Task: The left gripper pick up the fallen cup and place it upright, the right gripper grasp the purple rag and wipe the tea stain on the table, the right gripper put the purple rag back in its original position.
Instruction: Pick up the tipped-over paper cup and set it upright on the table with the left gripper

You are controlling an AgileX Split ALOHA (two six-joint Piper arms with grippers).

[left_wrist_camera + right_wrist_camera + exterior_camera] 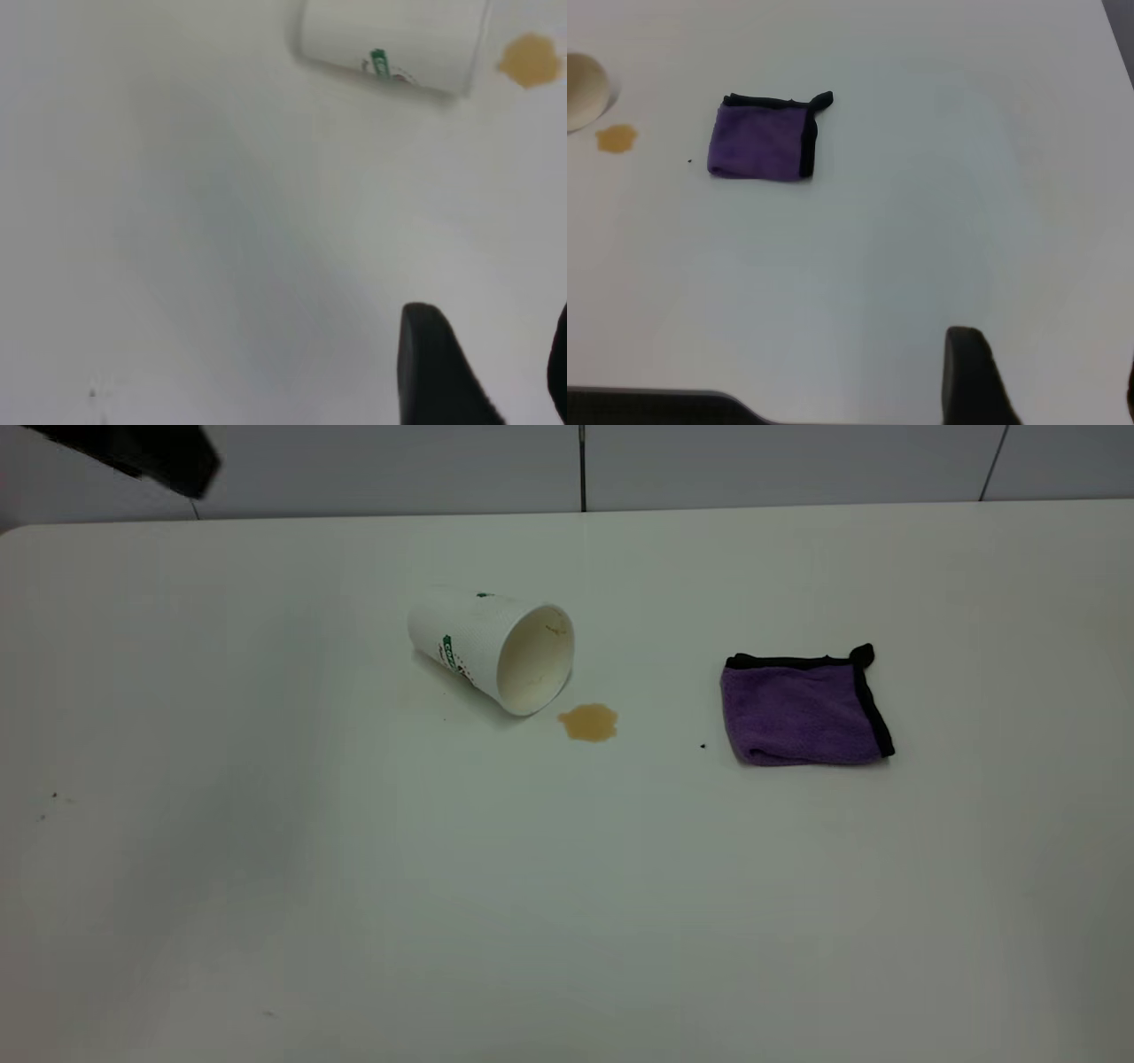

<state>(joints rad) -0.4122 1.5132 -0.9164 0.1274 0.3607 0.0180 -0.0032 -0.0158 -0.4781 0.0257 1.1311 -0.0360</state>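
Note:
The cup (492,646) lies on its side on the white table (354,886), its mouth turned toward the tea stain (587,722), a small amber blotch just beside the rim. The purple rag (804,708) lies folded flat to the right of the stain. In the left wrist view my left gripper (492,367) is open and empty above bare table, well away from the cup (390,44) and the stain (529,60). In the right wrist view my right gripper (1045,381) is open and empty, far from the rag (764,142), the stain (616,138) and the cup (583,93).
A black part of the left arm (133,452) shows at the far left corner in the exterior view. A wall runs behind the table's far edge (620,506). The table's edge (656,394) shows in the right wrist view. Tiny dark specks (702,746) dot the top.

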